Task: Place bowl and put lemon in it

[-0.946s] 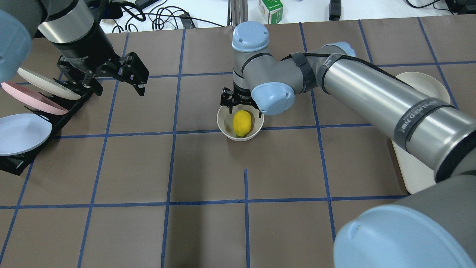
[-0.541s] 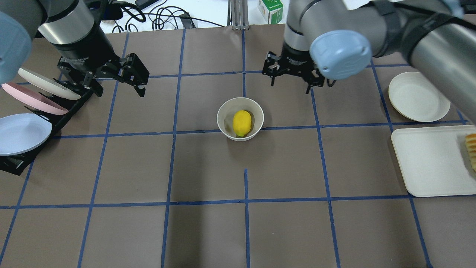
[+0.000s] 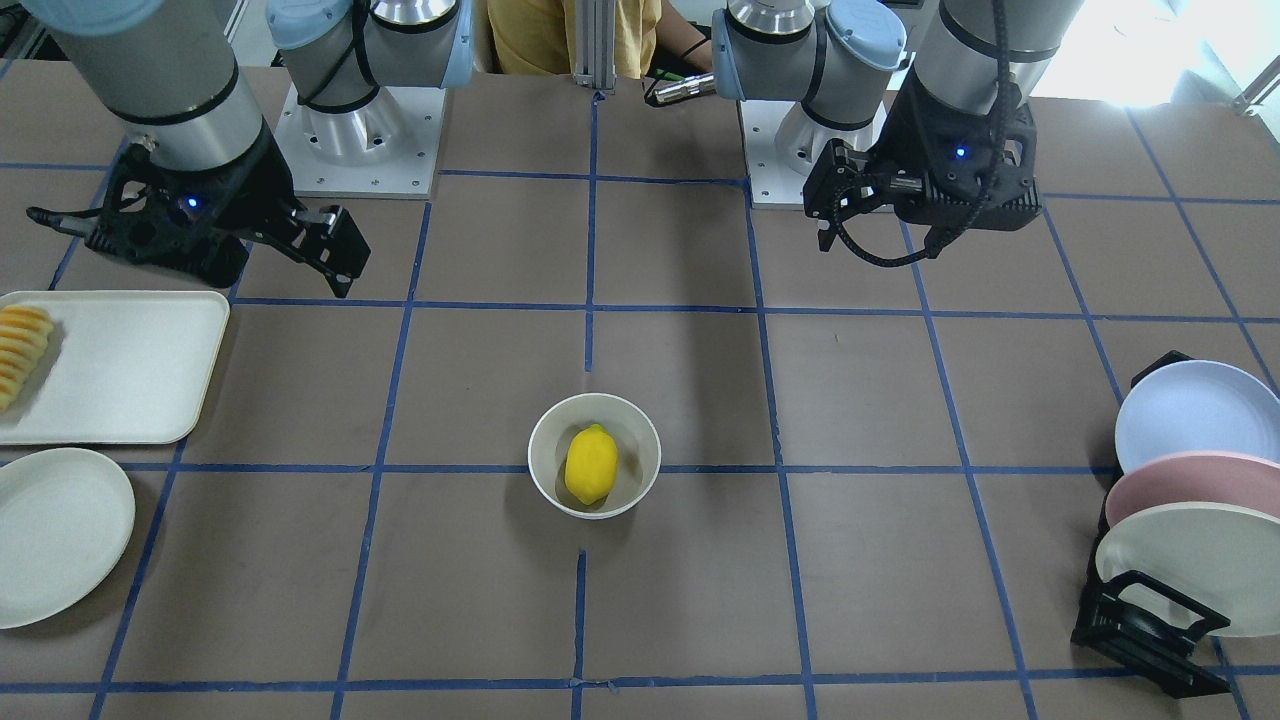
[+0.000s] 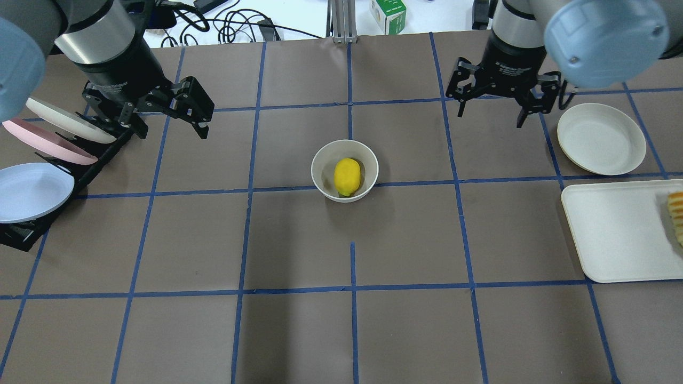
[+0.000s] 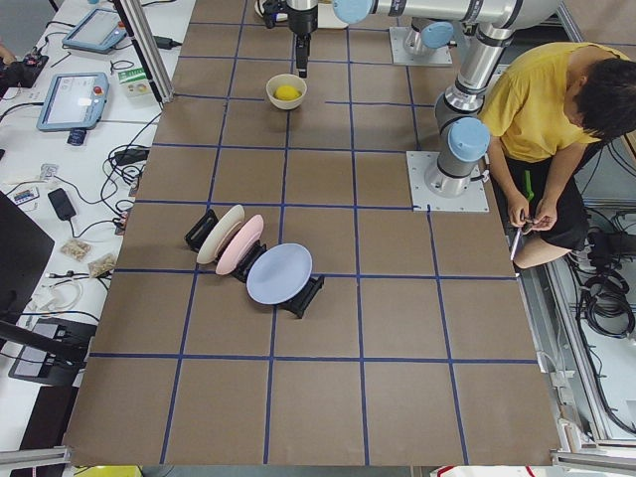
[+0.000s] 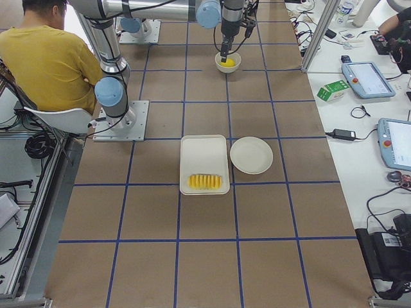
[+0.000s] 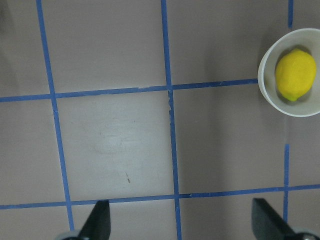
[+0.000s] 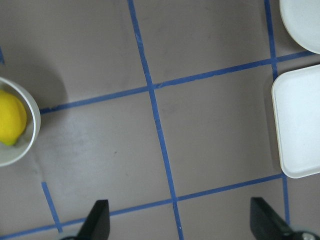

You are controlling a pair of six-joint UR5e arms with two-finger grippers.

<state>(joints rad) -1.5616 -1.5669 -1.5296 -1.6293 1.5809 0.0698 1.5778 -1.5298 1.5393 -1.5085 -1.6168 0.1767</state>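
Little is judged left to fail: the lemon [image 4: 347,176] lies inside the bowl [image 4: 322,166], which stands upright at the middle of the table [image 4: 299,240], well apart from both arms. The larger risk is judged to lie with the arms themselves. The left gripper [image 4: 173,130], spread wide and empty, is hung on the side of the rack [image 4: 16,237], and an outward swing could knock the racked plates. The right gripper [image 4: 491,118], likewise wide and empty, is hung near the tray [image 4: 613,234] and the plate [image 4: 601,140], which could be clipped by a low sweep. The bowl could be shoved only if an arm were swept low across the middle. The lemon could then be rocked, but is judged to be kept in by the deep wall. Both arms are cut off in the overhead view, the tray and the slices [image 4: 676,216] are cropped at its edge, the bowl is clipped in both wrist views, and the lemon's underside is hidden.
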